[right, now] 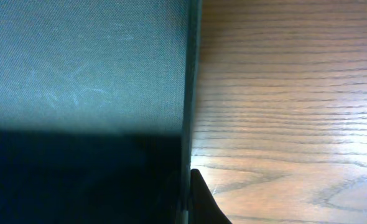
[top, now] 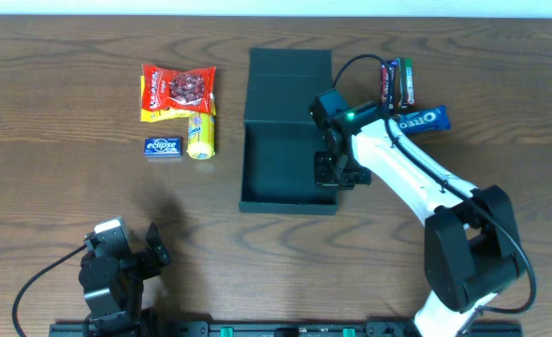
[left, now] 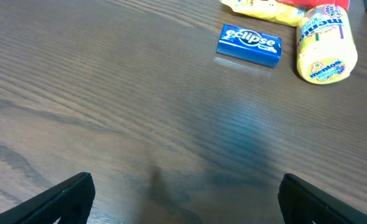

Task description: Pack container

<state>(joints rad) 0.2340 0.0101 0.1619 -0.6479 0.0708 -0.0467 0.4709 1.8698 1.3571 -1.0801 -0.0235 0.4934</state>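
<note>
The left end effector (left: 183,208) is hovering wide open over the worktop (left: 109,93), near the eclipse pack (left: 249,45). The container (top: 276,164) is lying open at centre, and the right end effector (top: 337,170) is pinching its right wall, closed tight.

The right jaws hide part of the container's (top: 281,159) wall; the left wrist view crops the red packet (left: 314,3).

Blue eclipse pack (left: 249,45) near yellow mentos tube (left: 327,42) — left end effector (left: 183,202) spread wide over table (left: 109,93).
</note>
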